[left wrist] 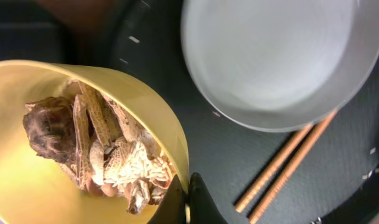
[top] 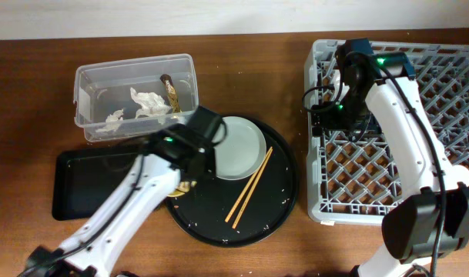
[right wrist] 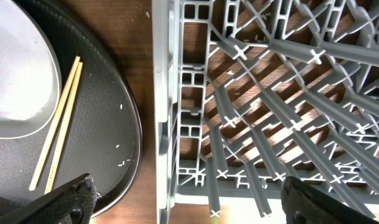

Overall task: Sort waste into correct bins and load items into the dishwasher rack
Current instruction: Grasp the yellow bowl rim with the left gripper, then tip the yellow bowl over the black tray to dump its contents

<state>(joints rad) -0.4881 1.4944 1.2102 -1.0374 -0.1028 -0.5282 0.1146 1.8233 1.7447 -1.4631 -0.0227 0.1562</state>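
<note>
Yellow bowl [left wrist: 149,99] rim pinched in the left pincer [left wrist: 184,200], fingers closed on it. Brownish crumbly food scraps [left wrist: 108,155] are piled inside. Just past that pincer is a pale grey plate [left wrist: 276,56] on the round black tray [left wrist: 195,134]. Wooden chopsticks [left wrist: 282,165] lie side by side, tips at the plate's rim, with pale crumbs scattered on the tray. Farther beyond the left pincer, a clear tub [top: 189,81] holds white tissues [top: 148,102] and a brown-gold wrapper stick [top: 171,92]. A shallow black rectangular tray [top: 88,181] lies beside the left arm. Right pincer [right wrist: 189,205] is spread wide, gripping nothing, over the near-tray edge of the light-grey dishwasher rack [right wrist: 166,124]; lattice and pegs stretch away from it. Brown wooden tabletop [top: 26,115] under all, pale wall strip at the far edge.
</note>
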